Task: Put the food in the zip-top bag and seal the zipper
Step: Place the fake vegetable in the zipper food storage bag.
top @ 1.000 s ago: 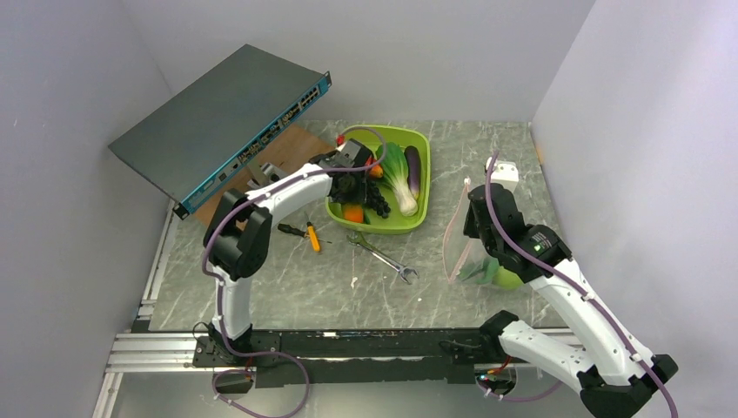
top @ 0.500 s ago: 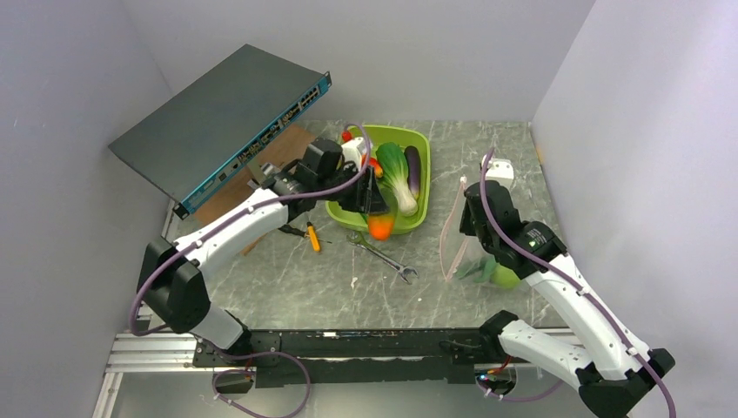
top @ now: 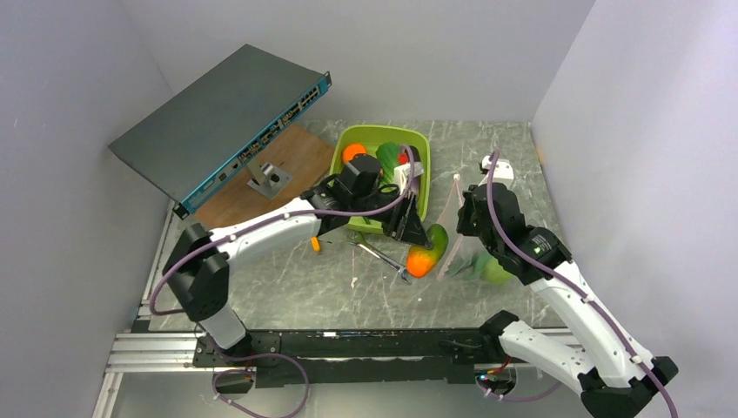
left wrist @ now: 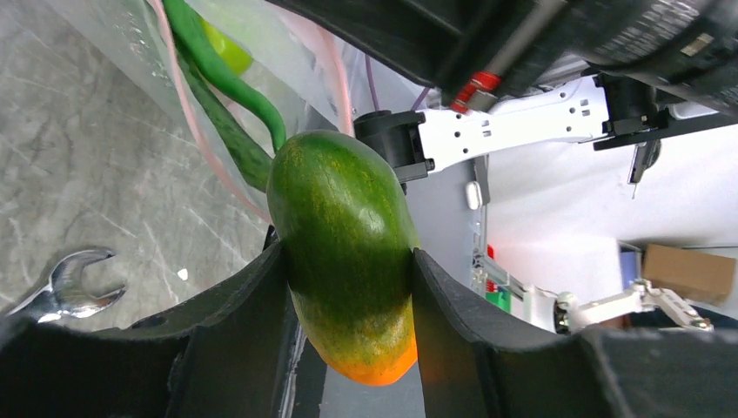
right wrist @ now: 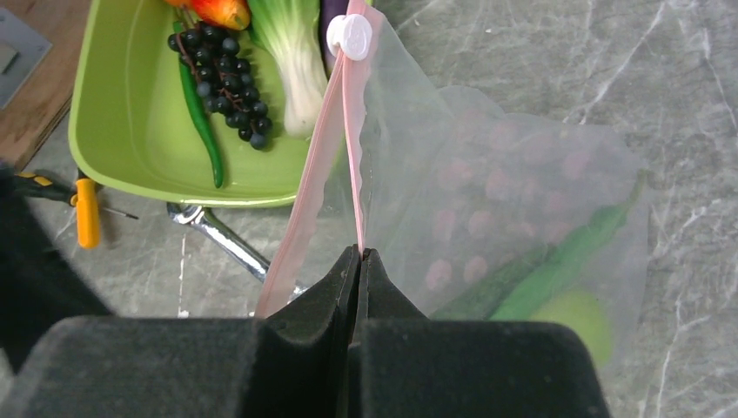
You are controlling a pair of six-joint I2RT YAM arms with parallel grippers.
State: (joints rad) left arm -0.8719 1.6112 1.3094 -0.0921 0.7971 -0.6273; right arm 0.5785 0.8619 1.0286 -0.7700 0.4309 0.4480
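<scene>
My left gripper (left wrist: 348,261) is shut on a green-and-orange toy fruit (left wrist: 344,235), held above the table right at the mouth of the zip-top bag (top: 466,248). In the top view the fruit (top: 426,252) hangs just left of the bag. My right gripper (right wrist: 359,254) is shut on the pale pink zipper (right wrist: 352,131) and holds the bag (right wrist: 487,174) up with its mouth parted. A cucumber (right wrist: 496,287) and a round green fruit (right wrist: 566,318) lie inside it. Grapes (right wrist: 222,78), bok choy (right wrist: 291,52) and an eggplant (right wrist: 335,13) lie in the lime-green tub (right wrist: 130,113).
A silver wrench (top: 383,257) and an orange-handled tool (top: 315,244) lie on the table between the tub (top: 374,137) and the arms. A tilted network switch (top: 218,122) stands over a wooden board (top: 252,187) at the back left. Walls close in left, back and right.
My left gripper has lifted the green-and-orange fruit out of the tub and carried it right and nearer, up to the bag's mouth. My right gripper has kept its hold on the zipper.
</scene>
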